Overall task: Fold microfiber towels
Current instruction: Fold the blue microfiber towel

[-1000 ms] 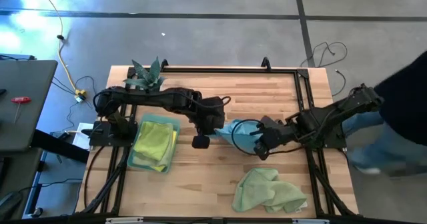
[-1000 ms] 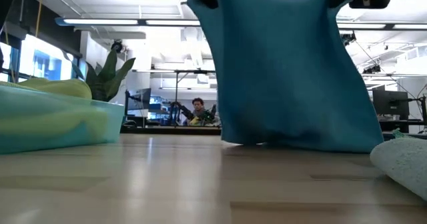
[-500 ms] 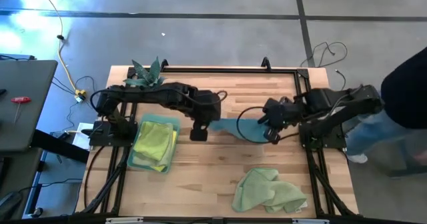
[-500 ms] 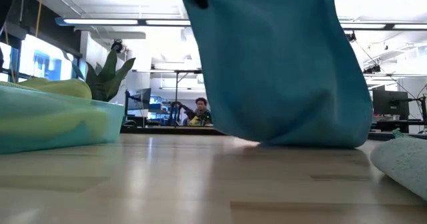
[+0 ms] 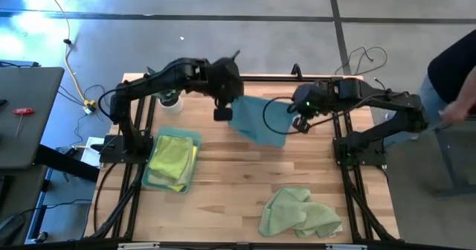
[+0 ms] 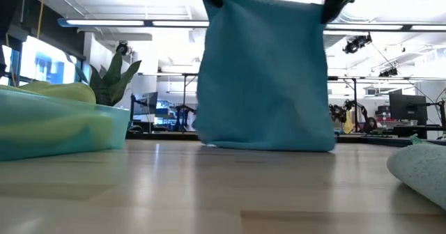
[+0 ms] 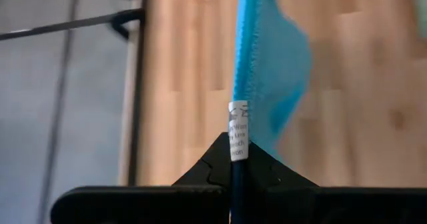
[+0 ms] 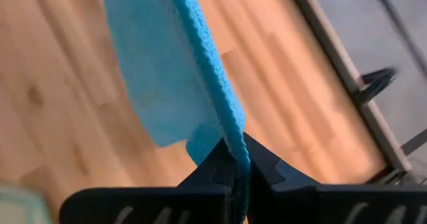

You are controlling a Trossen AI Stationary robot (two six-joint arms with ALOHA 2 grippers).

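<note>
Overhead, the teal towel (image 5: 256, 120) hangs stretched between both arms above the far part of the desk (image 5: 223, 183), its lower edge near the wood. The left tool (image 5: 222, 114) pinches 1 top corner, the right tool (image 5: 300, 123) the other. A folded stack of yellow-green towels (image 5: 172, 159) lies at the left, and a crumpled pale green towel (image 5: 297, 213) at the near edge.

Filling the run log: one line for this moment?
phase: towel lifted, spread | left gripper: shut on blue towel corner | right gripper: shut on opposite corner | stack: folded, left | green towel: crumpled, front
</note>
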